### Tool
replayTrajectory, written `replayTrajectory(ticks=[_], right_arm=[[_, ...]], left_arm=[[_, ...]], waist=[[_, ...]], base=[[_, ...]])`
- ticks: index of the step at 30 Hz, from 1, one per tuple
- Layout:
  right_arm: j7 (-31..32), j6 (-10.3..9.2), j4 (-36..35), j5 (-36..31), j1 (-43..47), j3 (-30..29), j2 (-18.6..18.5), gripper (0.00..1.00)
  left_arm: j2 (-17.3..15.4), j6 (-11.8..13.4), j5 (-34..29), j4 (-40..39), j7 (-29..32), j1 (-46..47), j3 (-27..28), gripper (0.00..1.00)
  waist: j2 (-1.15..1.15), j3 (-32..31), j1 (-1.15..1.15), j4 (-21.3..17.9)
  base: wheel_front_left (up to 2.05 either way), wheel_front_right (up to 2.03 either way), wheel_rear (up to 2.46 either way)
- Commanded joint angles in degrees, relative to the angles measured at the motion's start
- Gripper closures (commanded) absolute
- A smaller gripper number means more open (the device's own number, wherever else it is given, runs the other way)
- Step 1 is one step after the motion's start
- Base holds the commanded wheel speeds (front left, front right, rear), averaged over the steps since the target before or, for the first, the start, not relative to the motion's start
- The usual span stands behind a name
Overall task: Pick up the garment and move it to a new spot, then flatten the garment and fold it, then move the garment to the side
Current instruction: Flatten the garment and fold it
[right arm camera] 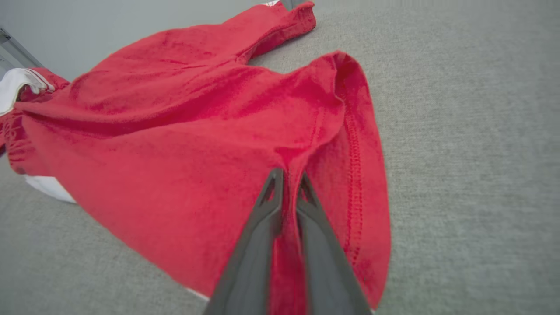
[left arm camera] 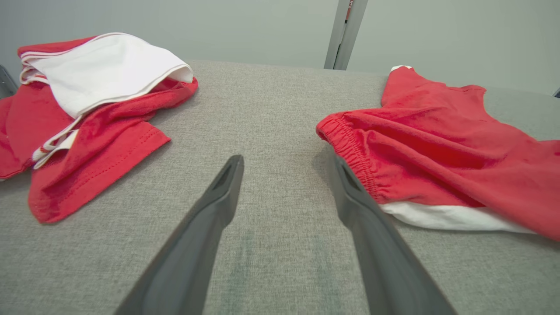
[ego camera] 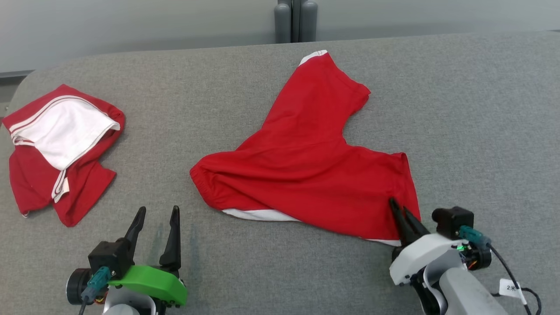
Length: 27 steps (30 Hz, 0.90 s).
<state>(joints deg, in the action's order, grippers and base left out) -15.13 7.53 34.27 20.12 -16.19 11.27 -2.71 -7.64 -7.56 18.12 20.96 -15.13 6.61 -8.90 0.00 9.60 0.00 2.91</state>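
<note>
Locate the red knit shorts with white trim and elastic waistband [ego camera: 306, 175] on the grey fabric-covered table [ego camera: 481, 109]: spread from the centre toward the near right, legs splayed, waistband pointing left, cloth creased, a strip of white showing along the near edge. Check the right gripper [ego camera: 398, 204] at the near right leg, close to the stitched hem: fingers drawn almost together, a raised ridge of red cloth pinched between them. Check the left gripper [ego camera: 159, 208] near the front edge of the table: fingers spread wide, nothing held, near the waistband but not touching it. Leave aside the crumpled red-and-white garment [ego camera: 57, 148] at the far left, well apart from the shorts; impossible to tell from these views whether it belongs to the job. Rate progress as early: grasp made on one leg, lift not yet evident, with nearly all of the cloth lying on the table. Count as outstanding: raising and carrying to a new spot, flattening, folding, and the final move to the side. Expect a one-corner hold to let the rest of the cloth trail and bunch during the carry, so plan for thorough smoothing afterwards.
</note>
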Motion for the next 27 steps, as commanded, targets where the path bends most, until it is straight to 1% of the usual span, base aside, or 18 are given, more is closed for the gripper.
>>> replayTrajectory(ticks=[1,5,12,17,20,21,22,27], right_arm=[[0.0,-0.08,-0.2,-0.6,-1.6,-1.6,-0.4,1.0],[0.0,-0.08,0.0,-2.8,-4.3,-5.9,-0.3,1.0],[0.0,-0.08,3.4,-7.1,-9.8,-12.8,-0.4,1.0],[0.0,-0.09,4.8,-10.5,-12.4,-17.9,-0.4,1.0],[0.0,-0.09,4.7,-12.3,-12.8,-18.8,-0.3,1.0],[0.0,-0.09,4.0,-13.2,-12.7,-19.0,-0.3,0.6],[0.0,-0.09,3.3,-14.1,-12.3,-19.1,-0.3,0.0],[0.0,-0.08,-3.5,-18.9,-8.6,-20.3,-0.3,0.0]], left_arm=[[-0.6,0.1,0.6,-0.4,0.0,1.4,-0.2,0.0],[-1.3,0.1,1.4,-0.8,0.0,2.2,-1.7,0.0],[-2.3,0.1,3.0,-1.5,0.0,5.1,-4.1,0.0],[-3.1,0.1,4.0,-2.0,0.0,6.9,-4.9,0.0],[-3.4,0.1,4.2,-1.9,0.0,7.6,-5.1,0.0],[-3.4,0.1,4.1,-1.9,0.0,7.7,-5.0,0.0],[-3.4,0.1,4.0,-1.8,0.0,7.7,-4.9,0.0],[-2.5,0.1,3.3,-1.1,0.0,6.3,-4.2,0.0]], waist=[[0.0,0.8,0.0,0.1],[0.0,3.1,0.0,0.5],[0.0,8.1,0.0,1.6],[0.0,10.2,0.0,1.9],[0.0,10.4,0.0,1.8],[0.0,10.1,0.0,1.7],[0.0,9.8,0.0,1.6],[0.0,6.8,0.0,0.8]], base=[[0.0,0.0,0.0],[0.0,0.0,0.0],[0.0,0.0,0.0],[0.0,0.0,0.0],[0.0,0.0,0.0],[0.0,0.0,0.0],[0.0,0.0,0.0],[0.0,0.0,0.0]])
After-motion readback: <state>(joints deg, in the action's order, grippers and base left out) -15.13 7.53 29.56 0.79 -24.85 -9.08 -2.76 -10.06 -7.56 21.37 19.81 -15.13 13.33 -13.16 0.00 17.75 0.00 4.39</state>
